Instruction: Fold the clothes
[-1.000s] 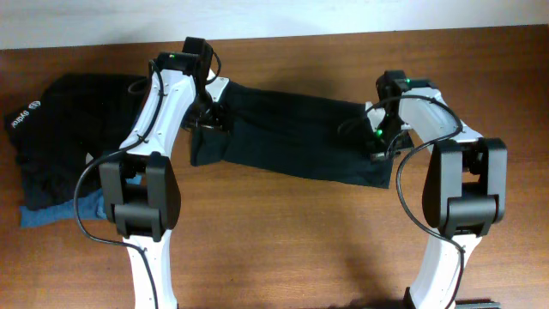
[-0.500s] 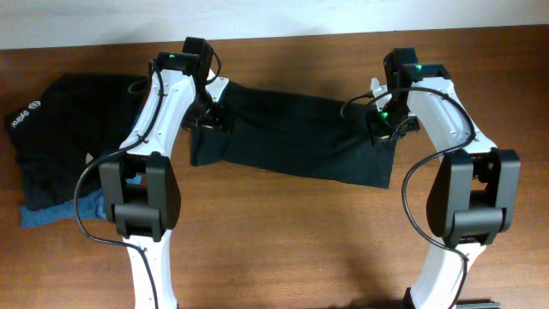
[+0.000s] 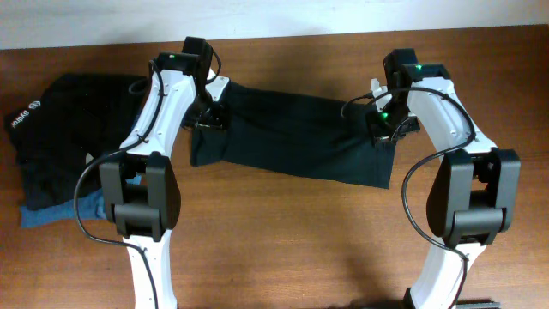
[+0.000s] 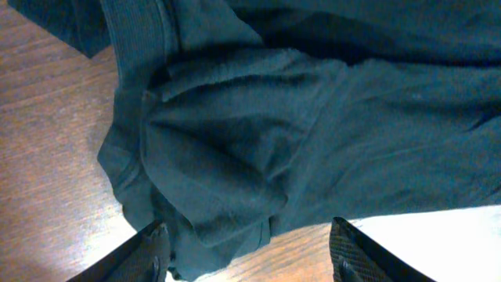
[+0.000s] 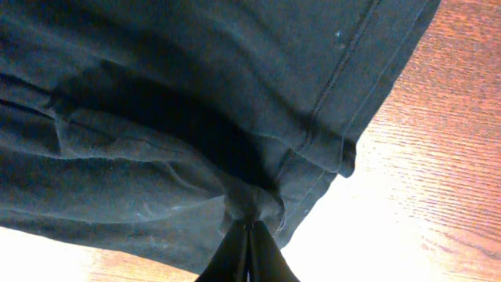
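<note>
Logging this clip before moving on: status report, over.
Left gripper open over a bunched end. Right gripper shut on black garment, spread between the two. Clothes pile lies apart, on the left side.

black shirt (image 3: 292,137) stretched out, clothes pile (image 3: 60,142) left

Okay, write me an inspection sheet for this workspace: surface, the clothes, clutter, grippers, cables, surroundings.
Surface: brown wooden table.
Job's things: long black fabric garment stretched between the two grippers; pile of dark clothes at the table's left end, white lettering on one, blue denim piece at its near edge.
Clutter: nothing seen.
Grippers: left gripper open, fingers either side of a bunched fold of the garment; right gripper shut, pinching the garment near its hemmed corner.
Cables: black cables loop beside both arms.
Surroundings: white wall beyond the table's far edge.
</note>
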Robot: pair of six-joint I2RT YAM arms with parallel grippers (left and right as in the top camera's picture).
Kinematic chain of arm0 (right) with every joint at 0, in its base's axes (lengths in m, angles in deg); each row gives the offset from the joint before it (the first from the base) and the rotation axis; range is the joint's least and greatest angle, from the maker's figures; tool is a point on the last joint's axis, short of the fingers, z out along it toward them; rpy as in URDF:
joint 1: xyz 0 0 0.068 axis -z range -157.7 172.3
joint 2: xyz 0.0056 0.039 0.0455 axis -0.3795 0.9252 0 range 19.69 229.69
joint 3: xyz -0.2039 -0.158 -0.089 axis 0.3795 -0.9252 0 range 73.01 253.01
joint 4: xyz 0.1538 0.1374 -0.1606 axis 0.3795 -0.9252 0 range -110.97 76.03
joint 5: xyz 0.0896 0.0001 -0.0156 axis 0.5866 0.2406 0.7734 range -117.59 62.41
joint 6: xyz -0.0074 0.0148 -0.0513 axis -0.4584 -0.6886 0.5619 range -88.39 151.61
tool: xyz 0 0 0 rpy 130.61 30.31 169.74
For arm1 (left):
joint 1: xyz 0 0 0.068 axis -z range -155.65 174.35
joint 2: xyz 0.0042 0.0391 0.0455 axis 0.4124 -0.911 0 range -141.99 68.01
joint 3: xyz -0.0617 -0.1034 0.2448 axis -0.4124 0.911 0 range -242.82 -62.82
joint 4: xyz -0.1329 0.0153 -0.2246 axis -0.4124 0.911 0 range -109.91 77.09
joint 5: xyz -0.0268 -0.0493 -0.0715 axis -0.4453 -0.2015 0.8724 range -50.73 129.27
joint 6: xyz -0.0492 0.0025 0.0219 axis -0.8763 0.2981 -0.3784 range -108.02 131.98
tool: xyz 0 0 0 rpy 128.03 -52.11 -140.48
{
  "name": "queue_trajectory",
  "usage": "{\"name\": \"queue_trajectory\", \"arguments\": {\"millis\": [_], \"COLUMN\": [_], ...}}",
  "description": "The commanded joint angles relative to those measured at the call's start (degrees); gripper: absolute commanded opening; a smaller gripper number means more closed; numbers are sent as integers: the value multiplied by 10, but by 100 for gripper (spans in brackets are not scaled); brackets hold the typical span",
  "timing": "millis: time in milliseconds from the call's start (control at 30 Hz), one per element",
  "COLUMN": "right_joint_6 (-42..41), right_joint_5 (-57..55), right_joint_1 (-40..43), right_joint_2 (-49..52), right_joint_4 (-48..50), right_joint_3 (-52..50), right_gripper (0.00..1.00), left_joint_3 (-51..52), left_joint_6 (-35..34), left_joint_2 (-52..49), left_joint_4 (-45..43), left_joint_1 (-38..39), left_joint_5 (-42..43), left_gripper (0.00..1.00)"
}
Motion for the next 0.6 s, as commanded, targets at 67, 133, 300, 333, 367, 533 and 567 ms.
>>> {"name": "queue_trajectory", "arguments": {"millis": [67,133,300,333,367,533,567], "right_joint_6": [-5,-5,-5,-5,-5,-5,-5], "right_joint_5": [-5,-5,-5,-5,-5,-5,-5], "right_joint_1": [-1,-1,-1,-1,-1,-1,-1], "right_joint_2": [-15,-15,-15,-15,-15,-15,-15], "right_joint_4": [-2,-2,-3,-4,-4,-6,-6], "right_joint_3": [10,10,10,10,10,10,10], "right_gripper": [4,4,4,4,4,4,4], "left_joint_3": [19,19,19,19,19,20,21], "left_joint_6": [-2,-3,-3,-3,-3,-3,-3], "left_joint_2": [-26,-36,-42,-42,-42,-43,-43], "left_joint_4": [-9,-16,-30,-32,-32,-31,-31], "left_joint_1": [3,3,3,3,3,3,3], "left_joint_5": [7,6,6,7,6,7,6], "left_gripper": [66,66,66,66,65,65,53]}}
